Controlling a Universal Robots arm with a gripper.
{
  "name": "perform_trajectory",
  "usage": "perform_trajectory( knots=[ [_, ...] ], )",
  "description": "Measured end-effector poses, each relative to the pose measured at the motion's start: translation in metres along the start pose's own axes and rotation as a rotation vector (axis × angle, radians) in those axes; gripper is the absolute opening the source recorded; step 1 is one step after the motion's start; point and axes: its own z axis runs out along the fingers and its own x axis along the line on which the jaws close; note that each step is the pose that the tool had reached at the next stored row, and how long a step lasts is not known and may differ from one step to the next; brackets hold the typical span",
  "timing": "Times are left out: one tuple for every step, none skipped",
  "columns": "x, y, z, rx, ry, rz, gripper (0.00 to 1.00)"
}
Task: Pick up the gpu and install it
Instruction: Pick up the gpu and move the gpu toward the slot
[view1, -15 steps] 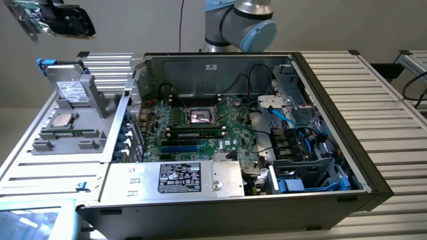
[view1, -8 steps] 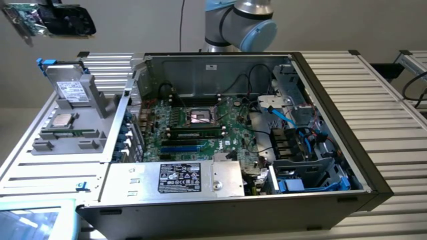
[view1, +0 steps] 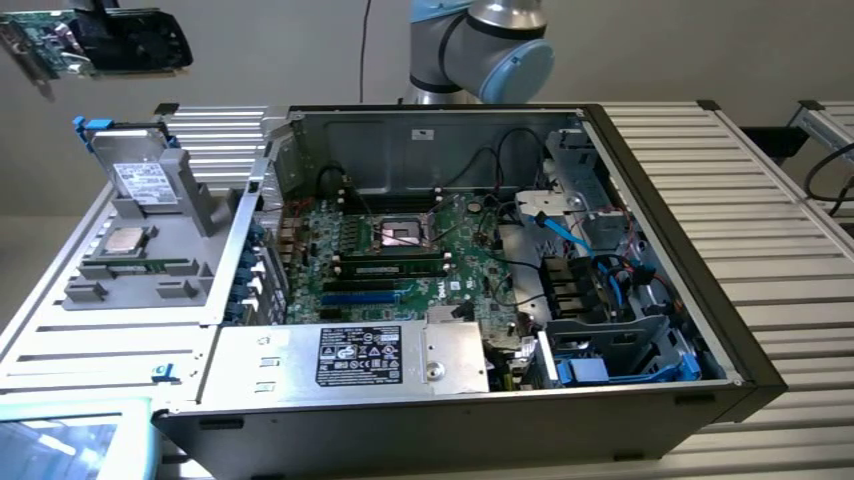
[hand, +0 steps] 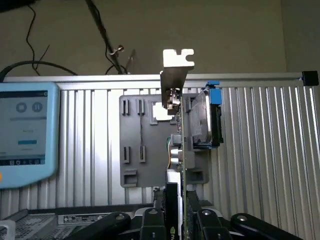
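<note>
Hand hangs at eleven o'clock of the exterior view, clamped on the gpu, which is airborne and well apart from the open computer case. In the wrist view, its fingers pinch the card edge-on, with the silver bracket farthest from them.
</note>
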Motion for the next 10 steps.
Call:
perform_trajectory(
  knots=[
    [0.0,0.0,0.0001,-0.001,0.0023,-0.018,0.28],
    [0.0,0.0,0.0001,-0.0021,0.0045,-0.036,0.28],
    [0.0,0.0,0.0,-0.0031,0.0067,-0.054,0.28],
    [0.0,0.0,0.0,-0.004,0.0087,-0.07,0.28],
    [0.0001,0.0,0.0,-0.0045,0.0097,-0.078,0.28],
    [0.0001,0.0001,0.0,-0.0046,0.01,-0.08,0.28],
    [0.0,0.0,0.0,-0.0046,0.0101,-0.08,0.28],
    [0.0,0.0,0.0,-0.0046,0.0101,-0.08,0.28],
    [0.0,0.0,0.0,-0.0046,0.0101,-0.08,0.28],
    [0.0001,0.0,0.0,-0.0046,0.0099,-0.079,0.28]
  ],
)
